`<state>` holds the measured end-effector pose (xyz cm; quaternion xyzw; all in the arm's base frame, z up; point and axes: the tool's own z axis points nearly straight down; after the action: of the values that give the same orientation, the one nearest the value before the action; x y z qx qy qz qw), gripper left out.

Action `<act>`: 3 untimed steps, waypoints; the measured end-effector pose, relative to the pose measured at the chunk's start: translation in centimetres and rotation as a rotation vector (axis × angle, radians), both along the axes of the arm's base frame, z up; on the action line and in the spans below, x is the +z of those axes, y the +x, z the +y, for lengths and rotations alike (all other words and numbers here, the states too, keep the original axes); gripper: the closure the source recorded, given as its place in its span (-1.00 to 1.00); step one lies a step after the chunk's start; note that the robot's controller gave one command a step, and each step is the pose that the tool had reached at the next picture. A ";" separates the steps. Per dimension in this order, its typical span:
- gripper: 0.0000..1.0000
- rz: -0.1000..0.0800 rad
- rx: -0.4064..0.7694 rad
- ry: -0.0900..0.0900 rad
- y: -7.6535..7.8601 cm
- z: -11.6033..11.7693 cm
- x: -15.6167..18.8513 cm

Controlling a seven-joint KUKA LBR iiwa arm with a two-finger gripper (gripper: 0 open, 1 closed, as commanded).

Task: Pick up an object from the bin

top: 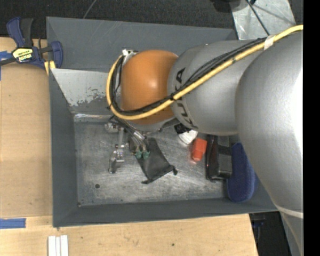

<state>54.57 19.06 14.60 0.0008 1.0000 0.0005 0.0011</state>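
the fingers [116, 160] stood apart, pointing down at the bin floor, with nothing seen between them but scuffed grey metal. the gripper [128, 154] hung low over the middle of the bin [64, 169], a little toward the view's left. one finger reached down on the left; the other, with small green parts on it, sat just beside a black crumpled piece [158, 165]. whether that finger touched the piece could not be told. the black crumpled piece lay flat on the floor near the bin's centre, nearest of all things to the gripper and not held.

farther to the view's right lay a small white thing [188, 138], an orange-red cylinder [198, 149] just beside it, then a black box-like thing [218, 158], and a dark blue rounded thing [240, 176] against the right wall. above the gripper sat the robot's orange cover [144, 84], ringed by a yellow cable [229, 57] running along the grey arm [256, 105].
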 end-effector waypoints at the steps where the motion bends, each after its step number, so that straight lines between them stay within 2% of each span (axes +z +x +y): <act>1: -1.00 0.004 0.058 -0.005 0.5 -7.6 -3.9; 2: -1.00 -0.007 -0.020 0.006 -0.1 -14.0 -7.2; 3: 1.00 -0.025 -0.018 0.003 0.4 -14.0 -6.8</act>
<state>54.94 5.09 7.80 0.0098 0.9999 0.0022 0.0135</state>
